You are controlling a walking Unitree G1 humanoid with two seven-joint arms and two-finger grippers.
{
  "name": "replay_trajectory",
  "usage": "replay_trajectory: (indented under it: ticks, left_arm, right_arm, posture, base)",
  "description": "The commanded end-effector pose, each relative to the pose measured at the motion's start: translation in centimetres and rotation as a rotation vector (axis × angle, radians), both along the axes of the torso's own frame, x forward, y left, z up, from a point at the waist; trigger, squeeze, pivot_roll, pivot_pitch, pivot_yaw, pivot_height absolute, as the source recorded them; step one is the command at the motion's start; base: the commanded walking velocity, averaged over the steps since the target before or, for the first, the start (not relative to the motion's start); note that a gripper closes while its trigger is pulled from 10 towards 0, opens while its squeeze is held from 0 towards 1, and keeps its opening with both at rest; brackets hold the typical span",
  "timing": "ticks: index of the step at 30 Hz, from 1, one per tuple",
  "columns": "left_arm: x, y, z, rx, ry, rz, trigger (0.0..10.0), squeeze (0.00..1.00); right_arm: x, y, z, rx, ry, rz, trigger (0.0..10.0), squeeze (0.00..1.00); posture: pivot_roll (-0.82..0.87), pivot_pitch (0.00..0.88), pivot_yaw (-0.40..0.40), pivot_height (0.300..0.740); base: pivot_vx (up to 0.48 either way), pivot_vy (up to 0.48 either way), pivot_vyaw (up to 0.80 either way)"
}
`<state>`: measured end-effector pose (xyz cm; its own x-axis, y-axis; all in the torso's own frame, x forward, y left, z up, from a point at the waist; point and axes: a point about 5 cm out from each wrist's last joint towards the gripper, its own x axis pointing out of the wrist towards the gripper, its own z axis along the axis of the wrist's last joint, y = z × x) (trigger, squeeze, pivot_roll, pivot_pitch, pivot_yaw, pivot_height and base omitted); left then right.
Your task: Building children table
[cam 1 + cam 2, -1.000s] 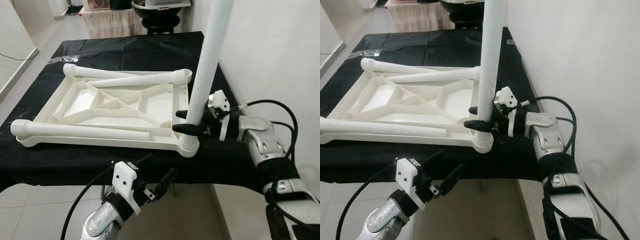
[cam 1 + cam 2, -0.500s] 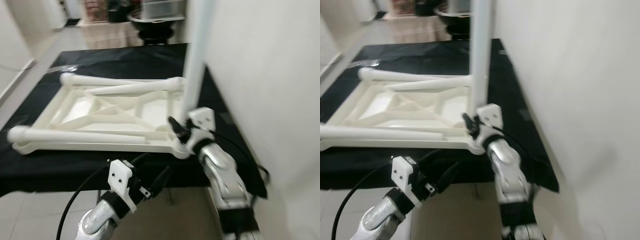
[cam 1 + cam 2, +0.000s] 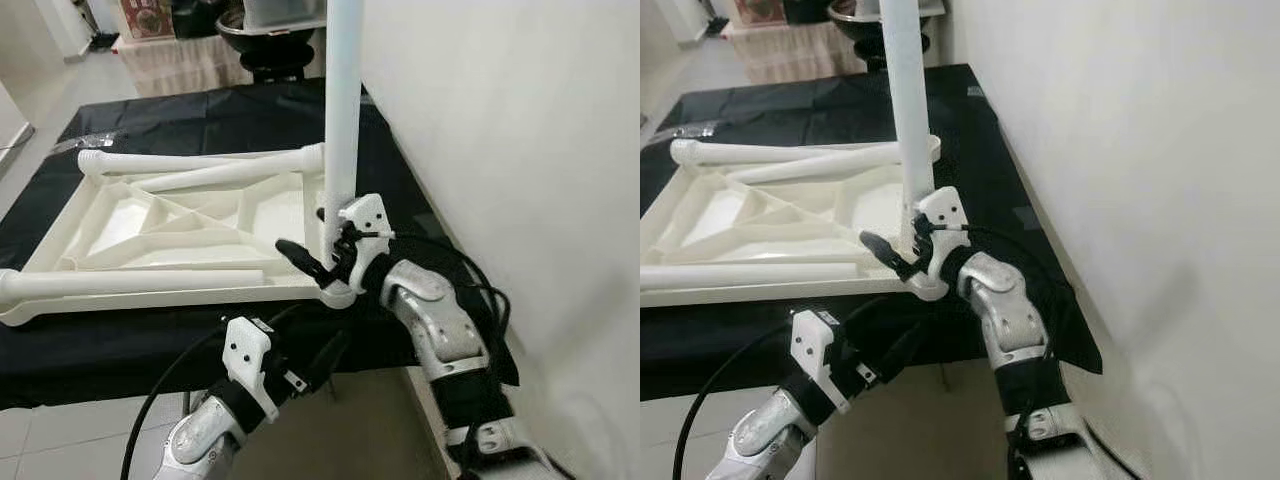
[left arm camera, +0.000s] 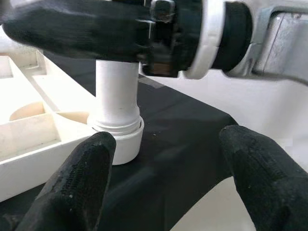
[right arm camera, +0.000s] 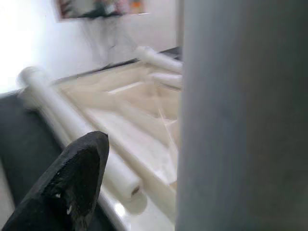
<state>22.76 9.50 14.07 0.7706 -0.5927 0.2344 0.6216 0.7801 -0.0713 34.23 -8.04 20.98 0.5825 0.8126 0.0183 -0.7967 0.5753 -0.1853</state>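
Note:
A white plastic tabletop (image 3: 150, 215) lies upside down on the black-covered table (image 3: 200, 110). One white leg (image 3: 343, 110) stands upright in its near right corner socket (image 4: 115, 139). Three more legs lie loose on the tabletop, one along the front (image 3: 130, 283) and two at the back (image 3: 220, 175). My right gripper (image 3: 318, 238) is open low around the upright leg. One finger (image 5: 72, 187) stands a little off the leg, and the other finger is hidden behind it. My left gripper (image 4: 168, 159) hangs open just in front of the table's front edge, higher than the tabletop, facing that socket.
A white wall (image 3: 500, 150) runs close along the table's right side. A dark round basin on a stand (image 3: 270, 40) sits behind the table's far end. Black cables (image 3: 470, 290) loop off both arms. Tiled floor (image 3: 60, 430) shows at the front left.
The camera has swung, shifting the whole picture. My right forearm now reaches the leg from the near side instead of from the right. The leg stays upright and the left gripper holds its place.

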Motion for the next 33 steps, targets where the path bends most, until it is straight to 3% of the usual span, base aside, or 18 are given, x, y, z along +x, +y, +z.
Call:
replay_trajectory:
  ticks: [1,3,5,11,12,13,14,25,27,28,31,32,33]
  left_arm:
    - [-0.3,0.1,-0.4,0.011,0.019,0.000,10.0,0.00]
    - [-0.3,0.1,-0.4,0.011,0.019,0.000,10.0,0.00]
    - [-0.4,0.1,-0.4,0.011,0.019,-0.001,10.0,0.00]
    - [-0.6,0.1,-0.4,0.010,0.021,0.000,10.0,0.00]
    - [-0.7,0.0,-0.4,0.010,0.021,0.000,10.0,0.00]
    - [-0.7,0.0,-0.4,0.010,0.021,0.000,10.0,0.00]
    - [-0.7,0.0,-0.4,0.010,0.022,-0.001,10.0,0.00]
    - [-0.7,-0.2,-0.5,0.007,0.024,-0.001,10.0,0.00]
    - [-0.8,-0.2,-0.5,0.006,0.024,0.001,10.0,0.00]
    - [-0.8,-0.2,-0.5,0.006,0.024,0.001,10.0,0.00]
    - [-1.0,-0.1,-0.6,0.007,0.021,0.008,10.0,0.00]
    - [-1.0,-0.1,-0.6,0.007,0.021,0.008,10.0,0.00]
    - [-1.0,0.0,-0.5,0.007,0.020,0.010,10.0,0.00]
  right_arm:
    - [-0.2,-0.1,0.2,-0.111,-0.037,0.217,10.0,0.00]
    - [-0.2,-0.1,0.2,-0.111,-0.037,0.217,10.0,0.00]
    - [0.2,-1.4,0.4,-0.166,-0.040,0.287,10.0,0.00]
    - [1.3,-3.5,0.6,-0.203,0.038,0.349,10.0,0.00]
    - [1.5,-4.0,0.6,-0.211,0.055,0.348,2.1,0.00]
    - [1.5,-4.0,0.6,-0.211,0.055,0.348,2.1,0.00]
    - [2.0,-4.6,0.8,-0.211,0.074,0.330,0.0,0.00]
    - [2.3,-6.4,0.1,-0.223,0.108,0.313,0.0,0.00]
    - [2.1,-8.0,-0.9,-0.238,0.116,0.207,0.0,0.00]
    - [2.1,-8.0,-0.9,-0.238,0.116,0.207,0.0,0.00]
    - [0.0,-9.6,-5.3,-0.168,0.247,-0.145,0.0,0.00]
    - [0.0,-9.6,-5.3,-0.168,0.247,-0.145,0.0,0.00]
    - [-1.6,-9.4,-7.5,-0.130,0.310,-0.358,0.0,0.00]
  posture:
    - [0.08,0.152,0.035,0.740]
    - [0.08,0.152,0.035,0.740]
    - [0.09,0.155,0.031,0.740]
    - [0.09,0.161,0.028,0.740]
    - [0.09,0.162,0.029,0.740]
    - [0.09,0.162,0.029,0.740]
    - [0.09,0.163,0.028,0.740]
    - [0.08,0.160,0.032,0.740]
    - [0.08,0.160,0.018,0.740]
    - [0.08,0.160,0.018,0.740]
    - [0.08,0.165,-0.009,0.740]
    - [0.08,0.165,-0.009,0.740]
    - [0.08,0.171,0.004,0.740]
  base:
    - [0.000,0.000,0.00]
    - [0.000,0.000,0.00]
    - [0.000,0.000,0.00]
    - [0.000,0.000,0.00]
    - [0.000,0.000,0.00]
    - [0.000,0.000,0.00]
    - [0.000,0.000,0.00]
    - [0.000,0.000,0.00]
    - [0.000,0.000,0.00]
    - [0.000,0.000,0.00]
    - [0.000,0.000,0.00]
    - [0.000,0.000,0.00]
    - [0.000,0.000,0.00]
